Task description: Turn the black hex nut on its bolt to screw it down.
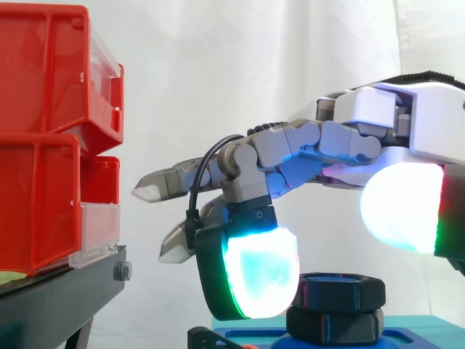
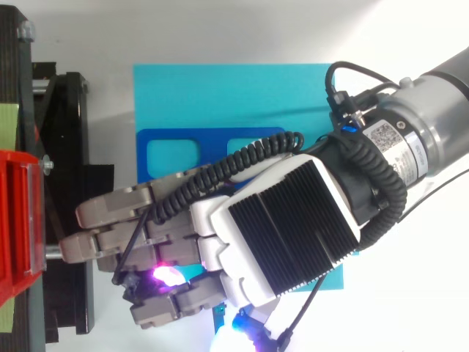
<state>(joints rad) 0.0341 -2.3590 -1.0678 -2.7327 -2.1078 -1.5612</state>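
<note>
The black hex nut (image 1: 340, 290) sits on its bolt above a second black hex piece (image 1: 334, 324), low in the side view on a blue base (image 1: 407, 336). My hand (image 1: 341, 138) hovers over it, coming in from the right with long fingers stretched leftward past the nut. One downturned finger with a cyan-glowing pad (image 1: 260, 273) hangs just left of the nut at its height; whether it touches the nut is unclear. A large white-glowing pad (image 1: 403, 207) floats up and right of the nut. From above, my hand (image 2: 278, 227) covers the nut. The hand is open.
Stacked red bins (image 1: 43, 145) stand on a black stand (image 1: 65, 291) at the left, close to the outstretched fingertips (image 1: 149, 190). In the top view the blue base (image 2: 212, 143) lies on a cyan mat (image 2: 220, 95), with the red bin (image 2: 18, 220) at the left edge.
</note>
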